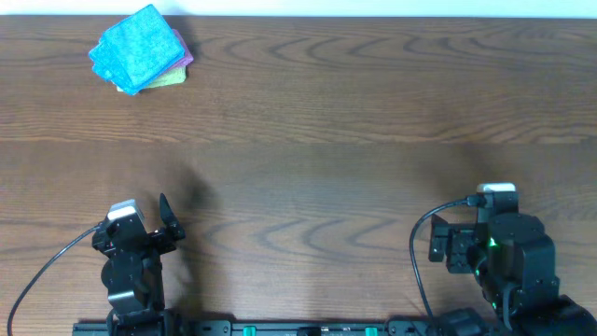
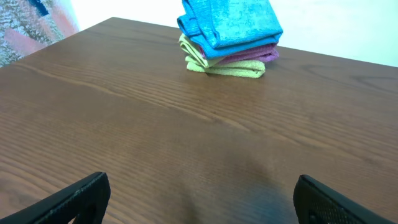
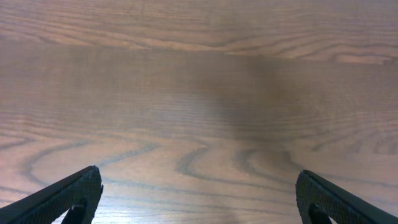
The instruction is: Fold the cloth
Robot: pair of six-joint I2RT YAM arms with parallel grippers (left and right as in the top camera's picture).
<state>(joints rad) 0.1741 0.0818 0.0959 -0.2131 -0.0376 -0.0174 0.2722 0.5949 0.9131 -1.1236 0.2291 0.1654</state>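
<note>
Overhead: blue cloth (image 1: 138, 47) at far left corner, well apart from both wide-open jaws.

The left arm (image 1: 131, 271) sits folded at the near left, its wrist pointing toward the far side. The left claw (image 2: 205, 205) is spread wide and holds nothing, and its two dark fingers (image 2: 81, 196) show only at the lower corners of the wrist view. The right arm (image 1: 508, 252) is hunched at the near right. The right claw (image 3: 199, 196) is likewise fully parted and unloaded, with its fingers (image 3: 68, 193) far apart.
</note>
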